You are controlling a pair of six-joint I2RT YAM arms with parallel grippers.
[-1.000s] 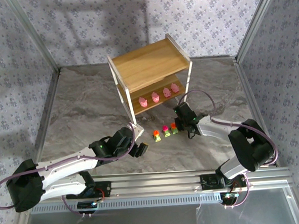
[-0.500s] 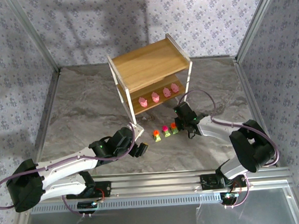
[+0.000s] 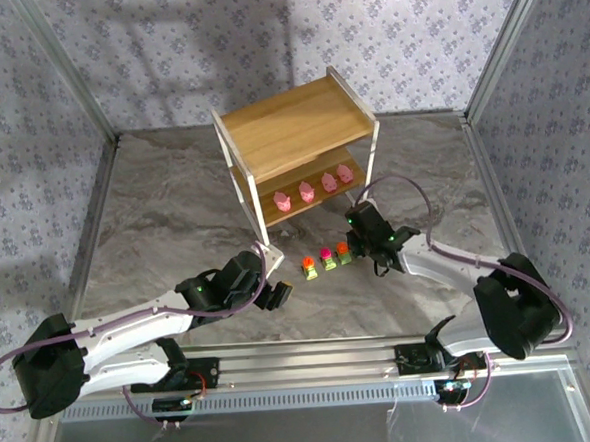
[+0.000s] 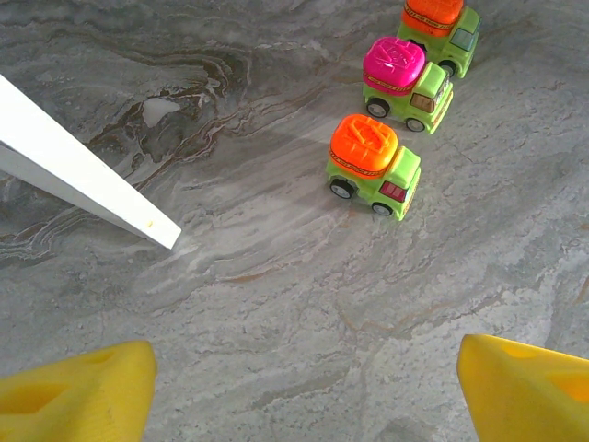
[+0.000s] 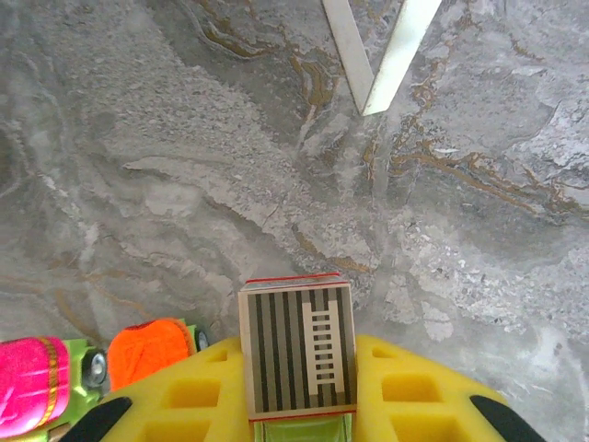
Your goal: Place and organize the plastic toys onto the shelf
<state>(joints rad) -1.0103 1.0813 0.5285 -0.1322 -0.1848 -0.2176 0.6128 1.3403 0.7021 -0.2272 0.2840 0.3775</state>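
Right tool (image 5: 296, 398) pinching brown-topped truck (image 5: 296, 350); left tool (image 4: 299, 387) spread near three trucks (image 4: 405, 83).

The shelf (image 3: 295, 146) stands mid-rear on the bench (image 3: 164, 209), with four figures (image 3: 313, 189) in a row on its lower tier. Before it three trucks (image 3: 325, 259) line up. The left gripper (image 3: 280, 296) lies nearer, to their left; the right gripper (image 3: 353, 217) is just to their right, with a fourth truck (image 5: 296, 354) between its fingers.
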